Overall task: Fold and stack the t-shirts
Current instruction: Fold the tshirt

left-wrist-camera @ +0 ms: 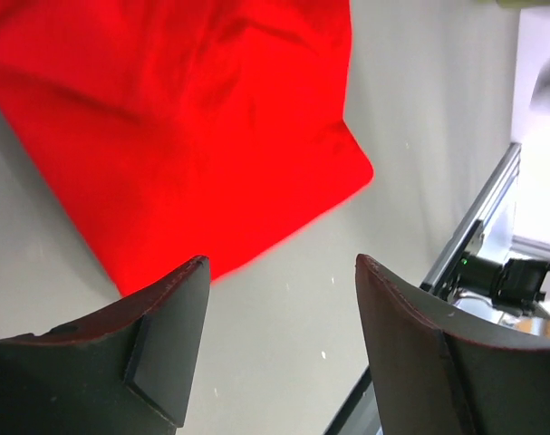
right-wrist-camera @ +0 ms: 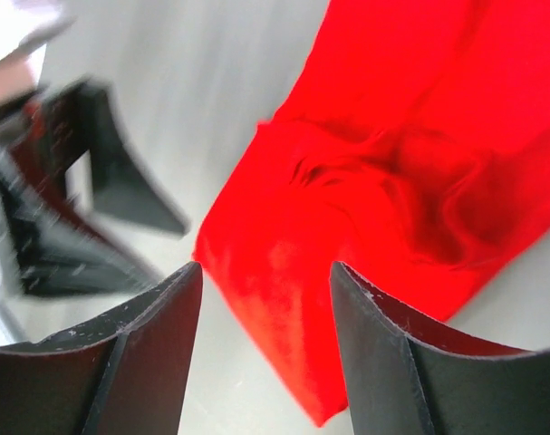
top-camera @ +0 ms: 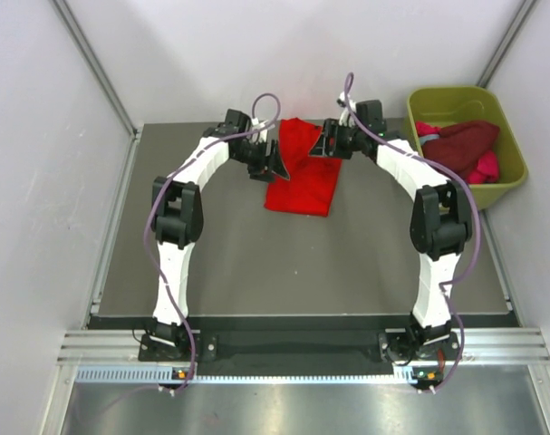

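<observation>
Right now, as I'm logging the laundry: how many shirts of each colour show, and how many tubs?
Green tub: 1
Red shirt: 1
Maroon shirt: 1, in the tub
Pink shirt: 1 that I can make out, in the tub, partly covered
Total: 4

The white left arm (top-camera: 172, 272) and the white right arm (top-camera: 429, 281) rise from their bases, bend at the black elbows and lean inward, so the wrists are near each other. The black two-finger left claw (top-camera: 275, 169) (left-wrist-camera: 279, 263) has its jaws apart, with nothing between them. The black right claw (top-camera: 327, 145) (right-wrist-camera: 265, 267) faces it, also apart and empty.
</observation>
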`<state>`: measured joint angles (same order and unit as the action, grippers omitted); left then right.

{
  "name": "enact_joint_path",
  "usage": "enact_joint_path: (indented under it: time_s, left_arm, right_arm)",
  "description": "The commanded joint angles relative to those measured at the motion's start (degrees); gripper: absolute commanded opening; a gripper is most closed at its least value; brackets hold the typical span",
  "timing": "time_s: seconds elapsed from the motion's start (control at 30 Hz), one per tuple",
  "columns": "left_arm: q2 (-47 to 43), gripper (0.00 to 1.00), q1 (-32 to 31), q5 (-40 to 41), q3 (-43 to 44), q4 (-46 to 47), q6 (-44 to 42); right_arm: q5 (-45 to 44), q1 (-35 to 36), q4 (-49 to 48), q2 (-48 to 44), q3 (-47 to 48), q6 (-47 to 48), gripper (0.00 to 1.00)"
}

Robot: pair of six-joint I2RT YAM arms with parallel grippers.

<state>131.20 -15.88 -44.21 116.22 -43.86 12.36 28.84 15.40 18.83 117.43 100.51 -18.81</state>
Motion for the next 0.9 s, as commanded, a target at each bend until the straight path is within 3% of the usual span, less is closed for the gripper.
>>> enact_joint_path:
  time_s: [0.0,0.3,0.7,0.87]
  left_arm:
    - [5.6,0.70,0.3,-3.8,3.3,4.0,2.1]
    - [16.0,0.70,0.6,-5.5,12.8,10.3,5.7]
    - [22.3,0.69,0.7,-7.9,17.3,25.3,17.0]
    - [20.3,0.69,0.8,-6.4,21.8,31.8,19.6]
  right_arm:
    - [3.8,1.5,-2.1,0.8,-2.2,-2.5,0.59]
    - [5.6,2.9,-1.3,1.2,-11.6,-0.4,0.58]
    - [1.9,5.3,2.2,4.8,-11.4,3.5,0.59]
    - [0.9,5.7,2.9,5.0,-11.9,4.7,0.59]
